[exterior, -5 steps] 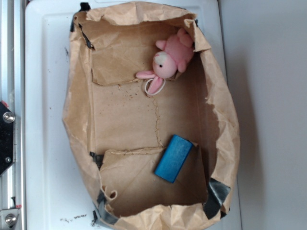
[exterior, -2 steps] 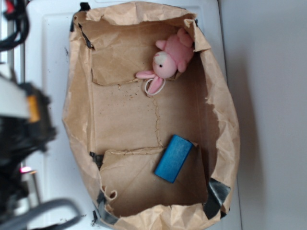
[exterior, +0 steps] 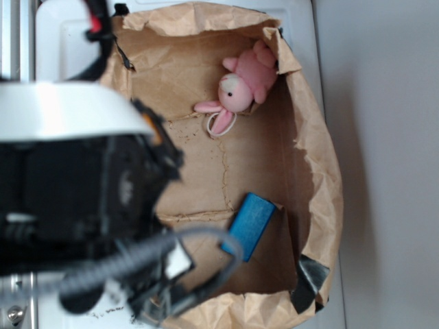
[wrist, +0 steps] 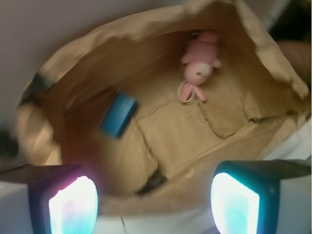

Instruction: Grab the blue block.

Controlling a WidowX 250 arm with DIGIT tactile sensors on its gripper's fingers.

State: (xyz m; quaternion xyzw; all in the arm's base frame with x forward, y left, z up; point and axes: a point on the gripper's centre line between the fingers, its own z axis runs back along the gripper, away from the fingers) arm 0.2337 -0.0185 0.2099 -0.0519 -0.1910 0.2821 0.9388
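Note:
The blue block [exterior: 250, 225] lies flat and aslant on the floor of a brown paper-lined box [exterior: 321, 171], near its right wall. In the wrist view the blue block [wrist: 118, 114] is left of centre, well beyond my gripper [wrist: 153, 204]. The gripper is open, its two glowing pads [wrist: 73, 207] wide apart with nothing between them. It hovers over the box's left rim, apart from the block. My blurred black and white arm [exterior: 82, 192] covers the left half of the exterior view and hides the gripper there.
A pink plush bunny [exterior: 240, 86] rests in the box's far right corner, seen too as the bunny [wrist: 199, 68] in the wrist view. The box's crumpled paper walls [wrist: 146, 29] stand up all round. The box sits on a white surface [exterior: 68, 41].
My arm has swept in from the left and now covers the box's left side. The block and the bunny have not moved.

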